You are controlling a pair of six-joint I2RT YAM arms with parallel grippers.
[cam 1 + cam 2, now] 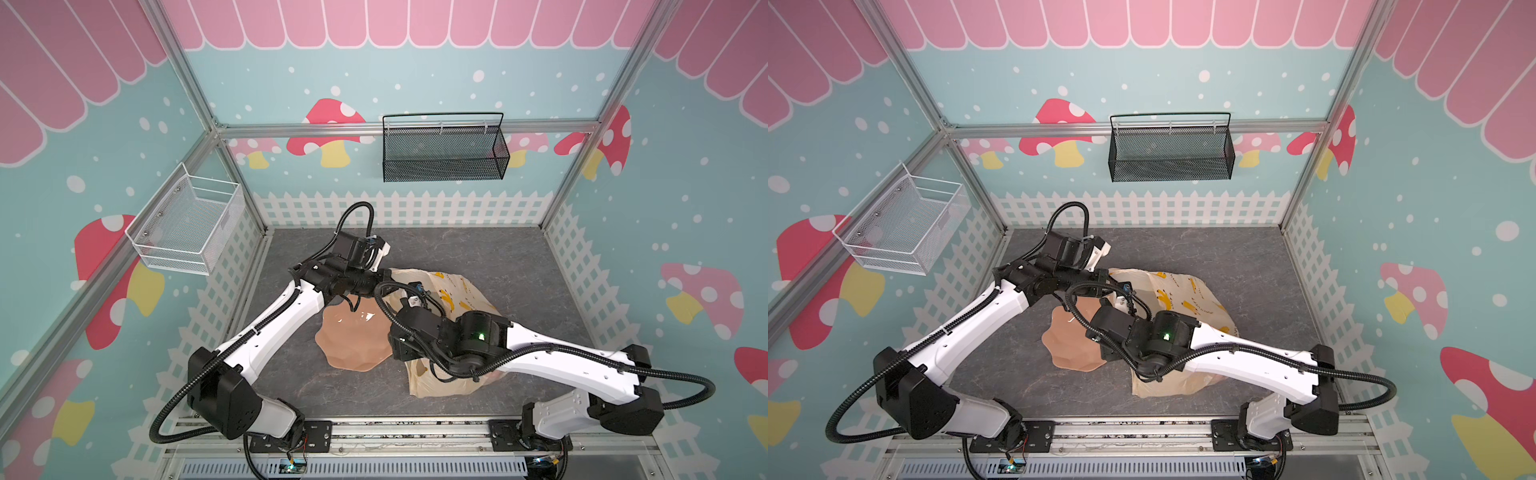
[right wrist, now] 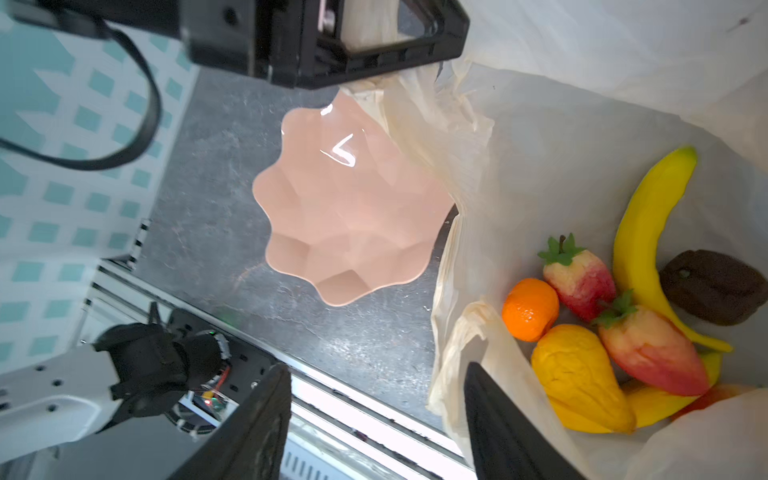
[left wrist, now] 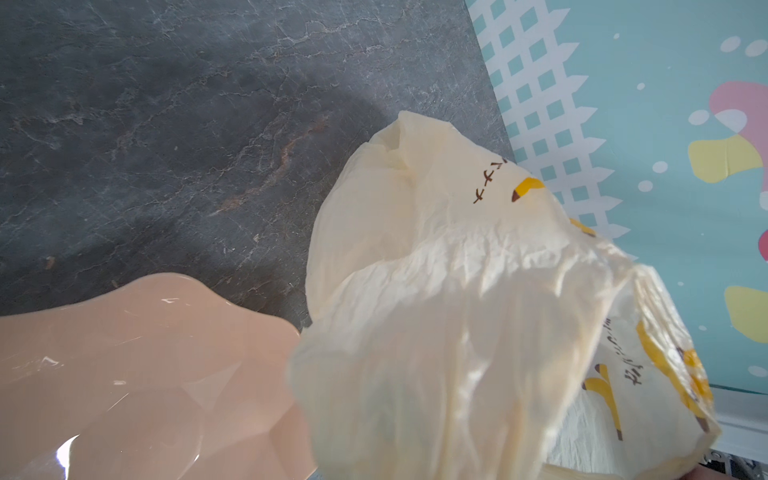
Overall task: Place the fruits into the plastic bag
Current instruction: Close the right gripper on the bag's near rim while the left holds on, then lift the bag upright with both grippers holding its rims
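Observation:
The plastic bag (image 1: 459, 291) (image 1: 1183, 291) lies on the grey table to the right of the plate. My left gripper (image 1: 384, 275) (image 1: 1102, 274) is shut on the bag's upper rim and holds it up, and bag film (image 3: 457, 291) covers the middle and lower right of the left wrist view. The fruits lie inside the bag: a banana (image 2: 640, 249), two strawberries (image 2: 579, 278), an orange (image 2: 530, 309), a yellow-orange pear-like fruit (image 2: 577, 378) and a dark brown fruit (image 2: 715, 286). My right gripper (image 2: 376, 370) hangs open over the bag's mouth edge with nothing between its fingers.
An empty peach wavy-edged plate (image 1: 353, 345) (image 2: 353, 208) sits just left of the bag. A white wire basket (image 1: 187, 224) hangs on the left wall and a black mesh basket (image 1: 444, 149) on the back wall. The arms' rail (image 1: 374, 432) runs along the front.

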